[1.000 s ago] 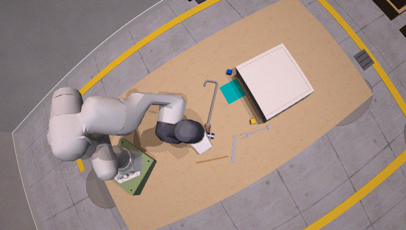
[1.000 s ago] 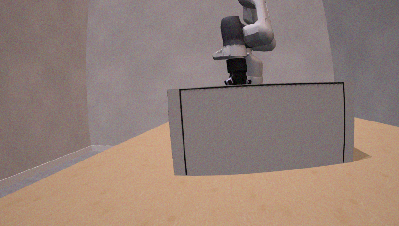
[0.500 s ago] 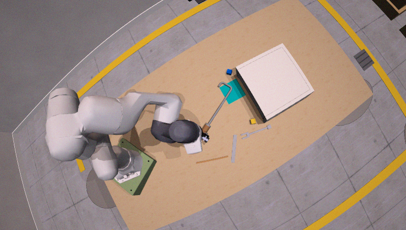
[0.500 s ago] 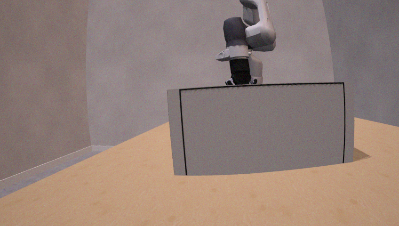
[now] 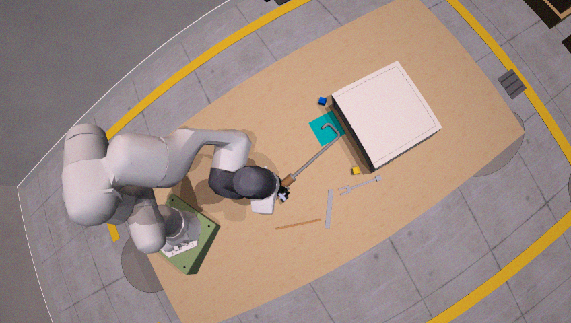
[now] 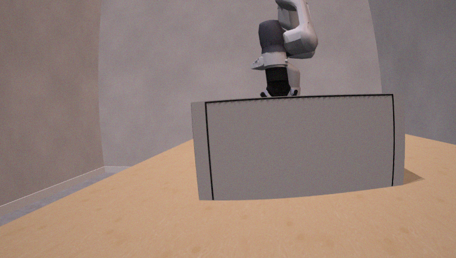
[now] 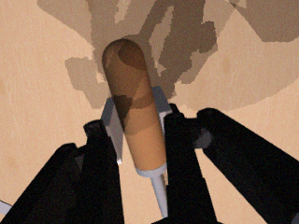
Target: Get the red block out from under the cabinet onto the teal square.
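The fingers are clenched on the brown wooden handle of a hooked tool, one dark finger on each side of it, with the rounded end of the handle sticking out past them in the wrist view. Seen from above, the gripper sits under the dark wrist of the arm, and the handle points away from it toward the cabinet.

From the handle a thin grey rod runs diagonally across the table to the teal square. The rod's bent hook end lies over the teal square, just beside the dark front edge of the cabinet.

The red block cannot be seen in any view; the cabinet's white top covers whatever lies beneath it. From the exterior view the cabinet's grey back panel hides the fingers and tool, with only the wrist showing above it.

A small blue cube stands near the cabinet's corner beyond the teal square. A small yellow cube stands by the cabinet's other front corner. Well apart from the hook, nearer the gripper, lie a grey forked tool, a flat grey bar and a thin wooden stick.
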Robot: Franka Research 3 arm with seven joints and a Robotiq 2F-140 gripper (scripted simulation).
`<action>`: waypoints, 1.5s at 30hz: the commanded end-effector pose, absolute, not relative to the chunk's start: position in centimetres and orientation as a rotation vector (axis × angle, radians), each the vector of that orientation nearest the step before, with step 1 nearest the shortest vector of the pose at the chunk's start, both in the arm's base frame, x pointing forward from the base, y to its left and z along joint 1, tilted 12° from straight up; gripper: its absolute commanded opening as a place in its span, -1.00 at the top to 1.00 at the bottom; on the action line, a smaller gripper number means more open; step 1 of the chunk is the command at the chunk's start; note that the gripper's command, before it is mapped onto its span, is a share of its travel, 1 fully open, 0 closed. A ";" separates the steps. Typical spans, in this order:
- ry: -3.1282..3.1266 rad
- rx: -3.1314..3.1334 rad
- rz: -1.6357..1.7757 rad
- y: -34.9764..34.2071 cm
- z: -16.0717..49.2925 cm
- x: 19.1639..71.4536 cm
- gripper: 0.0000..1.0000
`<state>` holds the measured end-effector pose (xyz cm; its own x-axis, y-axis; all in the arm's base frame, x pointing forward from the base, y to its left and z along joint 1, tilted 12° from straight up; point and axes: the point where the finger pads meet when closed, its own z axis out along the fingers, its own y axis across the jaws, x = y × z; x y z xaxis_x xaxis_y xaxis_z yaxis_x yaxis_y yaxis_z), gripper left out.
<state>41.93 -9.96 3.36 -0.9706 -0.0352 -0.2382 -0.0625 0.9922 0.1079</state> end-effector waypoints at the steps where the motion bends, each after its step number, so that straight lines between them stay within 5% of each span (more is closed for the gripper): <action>1: 2.942 0.194 0.144 -10.2 3.6 42.0 1.00; 45: 2.939 0.263 0.151 -10.0 3.6 41.9 1.00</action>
<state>41.85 -9.83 3.51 -0.9708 0.1594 -0.1791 0.1403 0.9835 0.1145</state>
